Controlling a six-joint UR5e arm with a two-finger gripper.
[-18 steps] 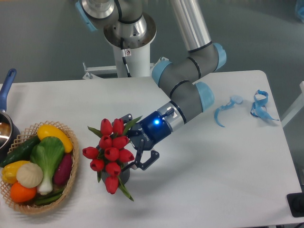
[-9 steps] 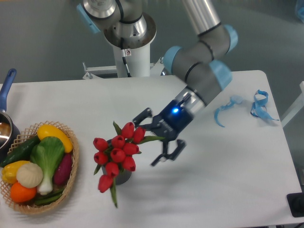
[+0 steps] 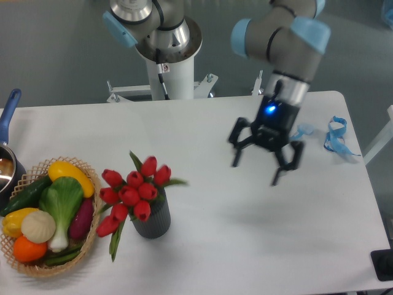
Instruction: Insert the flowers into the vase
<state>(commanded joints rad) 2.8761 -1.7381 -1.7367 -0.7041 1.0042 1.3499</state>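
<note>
The flowers (image 3: 132, 190), a bunch of red tulip buds with green leaves, stand in the vase (image 3: 153, 219), a short dark grey ribbed cylinder at the table's front left. Some buds and a leaf droop over its left side toward the basket. My gripper (image 3: 266, 161) is open and empty. It hangs above the table's right half, well to the right of the vase and apart from the flowers.
A wicker basket (image 3: 91, 236) of colourful vegetables sits at the left front, close to the drooping buds. A pot with a blue handle (image 3: 8, 110) is at the left edge. Blue ribbon scraps (image 3: 336, 136) lie at the far right. The robot base (image 3: 167, 55) stands behind the table.
My gripper let go of the flowers and moved up and to the right, away from the vase. The bunch has settled in the vase, leaning to the left.
</note>
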